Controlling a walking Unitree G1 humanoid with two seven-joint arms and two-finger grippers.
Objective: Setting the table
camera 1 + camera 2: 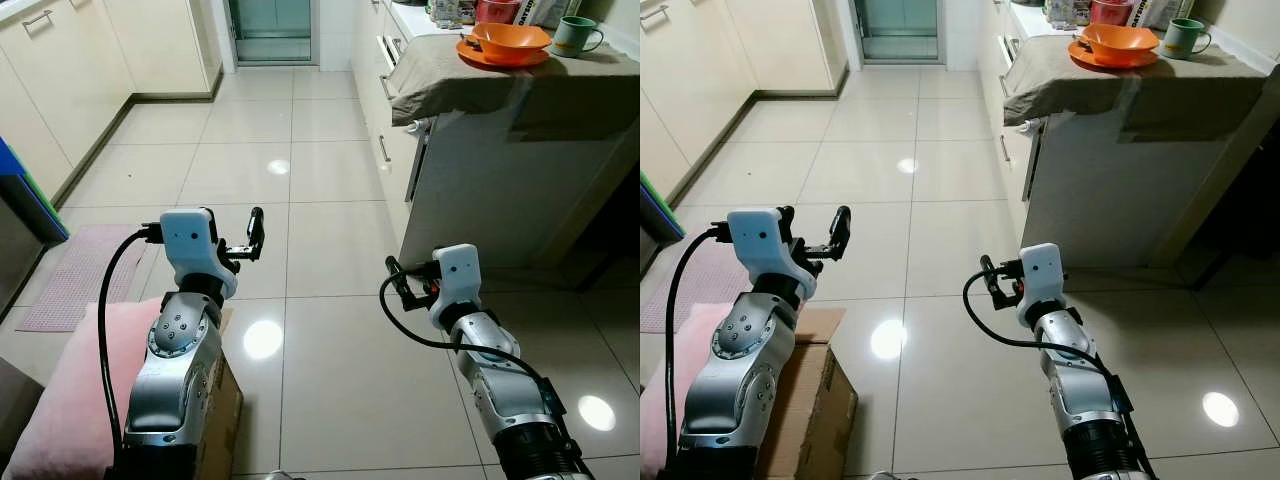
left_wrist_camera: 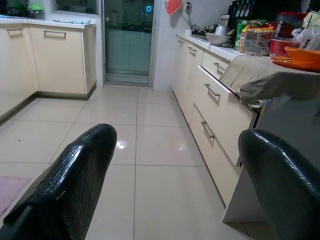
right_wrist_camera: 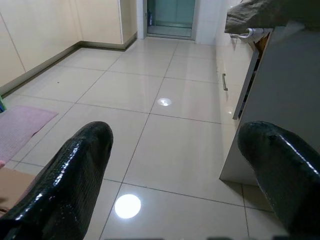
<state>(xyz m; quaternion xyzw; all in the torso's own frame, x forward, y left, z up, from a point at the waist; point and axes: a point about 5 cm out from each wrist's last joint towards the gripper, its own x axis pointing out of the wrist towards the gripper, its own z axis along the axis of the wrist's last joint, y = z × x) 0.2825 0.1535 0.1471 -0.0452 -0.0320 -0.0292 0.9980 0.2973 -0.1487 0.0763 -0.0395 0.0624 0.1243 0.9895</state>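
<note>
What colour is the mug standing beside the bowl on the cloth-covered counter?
The mug is pale green, clearest in the left eye view, right of the orange bowl.

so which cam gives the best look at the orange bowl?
Left eye view: the orange bowl shows whole from above, sitting on an orange plate on the cloth-covered counter. Right eye view shows the same, slightly smaller. Left wrist view catches just its edge, side-on at the frame border. Right wrist view sees the counter's cloth from below.
</note>
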